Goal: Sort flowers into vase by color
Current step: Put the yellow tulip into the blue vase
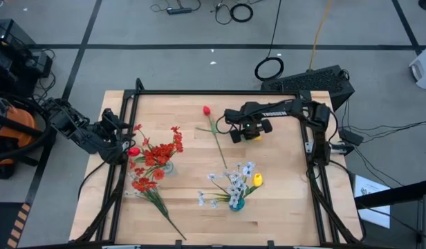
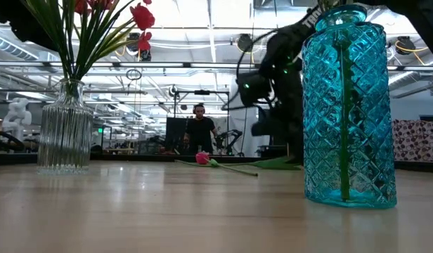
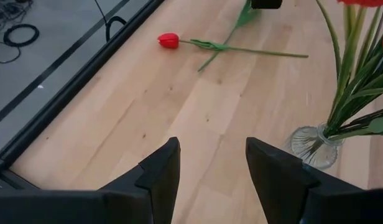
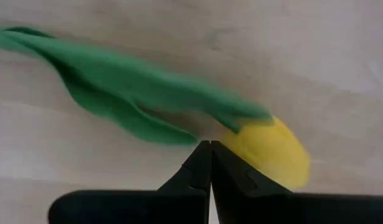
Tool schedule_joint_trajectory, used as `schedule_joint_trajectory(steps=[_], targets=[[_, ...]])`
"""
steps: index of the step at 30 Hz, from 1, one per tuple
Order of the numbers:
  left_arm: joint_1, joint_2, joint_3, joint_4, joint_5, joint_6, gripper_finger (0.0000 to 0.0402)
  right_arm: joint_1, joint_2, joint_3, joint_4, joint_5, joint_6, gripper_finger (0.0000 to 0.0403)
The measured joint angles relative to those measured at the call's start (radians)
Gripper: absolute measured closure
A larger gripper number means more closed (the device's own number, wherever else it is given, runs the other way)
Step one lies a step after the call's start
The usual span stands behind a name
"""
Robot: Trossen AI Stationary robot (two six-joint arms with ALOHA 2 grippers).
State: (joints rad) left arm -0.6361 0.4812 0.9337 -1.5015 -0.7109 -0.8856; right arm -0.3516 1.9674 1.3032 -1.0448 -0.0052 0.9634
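Now the right tool (image 4: 210, 163) is pinched closed and empty above a yellow tulip, low over the wooden surface (image 1: 282, 207); the left tool (image 3: 208, 168) waits open at the surface's edge.

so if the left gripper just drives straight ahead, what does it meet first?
Most likely the bare tabletop. The left gripper, fingers open, aims down at wood; the red tulip lies farther on and the clear vase stands off to one side. Depth is uncertain.

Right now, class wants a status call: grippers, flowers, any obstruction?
Right gripper shut, empty, over yellow tulip at table level. Left gripper open, waiting beside clear vase. Red tulip lies loose on table; path unobstructed.
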Motion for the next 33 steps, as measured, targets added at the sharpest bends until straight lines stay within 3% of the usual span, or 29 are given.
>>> schedule_joint_trajectory(steps=[5,13,19,21,23,26,28,33], targets=[[0.0,0.0,0.0,0.001,0.0,-0.044,0.0212,-0.041,-0.042,-0.097,0.064,0.095,-0.053,0.0403],[0.0,0.0,0.0,0.001,-0.002,-0.174,0.0212,-0.15,-0.149,-0.234,0.057,0.419,-0.268,0.0403],[0.0,0.001,0.0,0.004,-0.034,-0.292,0.0212,-0.236,-0.314,-0.386,0.15,0.704,-0.383,0.0403],[0.0,0.001,0.0,0.005,-0.042,-0.316,0.0212,-0.273,-0.39,-0.437,0.242,0.639,-0.449,0.0403],[0.0,0.001,0.0,0.009,-0.054,-0.34,0.0212,-0.32,-0.459,-0.481,0.341,0.454,-0.466,0.0403],[0.0,0.001,0.0,0.026,-0.075,-0.34,0.0212,-0.383,-0.542,-0.529,0.43,0.249,-0.279,0.0403],[0.0,0.002,0.0,0.026,-0.094,-0.34,0.0212,-0.402,-0.574,-0.54,0.448,0.186,-0.187,0.0403],[0.0,0.002,0.0,0.026,-0.137,-0.34,0.0212,-0.364,-0.628,-0.539,0.472,0.113,-0.218,0.0403]])
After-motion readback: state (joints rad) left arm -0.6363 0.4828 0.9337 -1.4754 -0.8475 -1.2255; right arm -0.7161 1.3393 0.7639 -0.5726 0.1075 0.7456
